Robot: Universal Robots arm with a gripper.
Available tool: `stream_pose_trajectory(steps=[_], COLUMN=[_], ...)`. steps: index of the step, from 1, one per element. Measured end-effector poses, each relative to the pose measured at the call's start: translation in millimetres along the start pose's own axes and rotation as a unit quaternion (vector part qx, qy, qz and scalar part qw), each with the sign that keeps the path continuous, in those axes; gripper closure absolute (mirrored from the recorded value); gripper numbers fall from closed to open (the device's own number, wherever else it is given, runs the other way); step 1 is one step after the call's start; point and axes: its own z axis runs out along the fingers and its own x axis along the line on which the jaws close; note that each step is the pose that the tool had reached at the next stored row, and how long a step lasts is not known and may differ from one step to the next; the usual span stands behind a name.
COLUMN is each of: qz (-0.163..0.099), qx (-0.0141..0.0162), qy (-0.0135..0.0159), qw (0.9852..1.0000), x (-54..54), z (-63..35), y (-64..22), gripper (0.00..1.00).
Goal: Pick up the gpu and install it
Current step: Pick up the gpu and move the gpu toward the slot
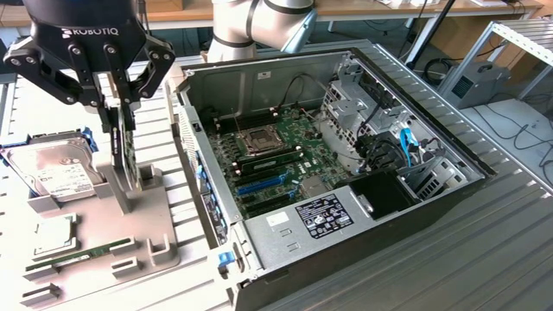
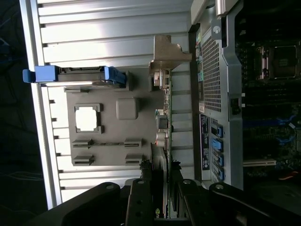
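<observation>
The gripper point(image 1: 119, 110), closest to the lens, pinches the top edge of the gpu point(image 1: 124, 155), which stands on edge in the grey holder point(image 1: 108, 220) directly beneath it (long axis apparently level, alongside the open case point(image 1: 250, 81)).

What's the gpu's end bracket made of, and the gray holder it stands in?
gpu bracket: bare sheet metal, judging by its silvery sheen and folded tab. Gray holder: matte, uniform gray with molded pockets, likely plastic, possibly printed; look alone leaves it open.
</observation>
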Motion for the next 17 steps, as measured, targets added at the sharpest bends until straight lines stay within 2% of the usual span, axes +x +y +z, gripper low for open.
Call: stream_pose_trajectory(steps=[17], qz=[0.000], qx=[0.0000], qy=[0.0000], qw=[1.0000], x=[0.2], z=[-6.6], y=[-0.2], gripper=[0.74])
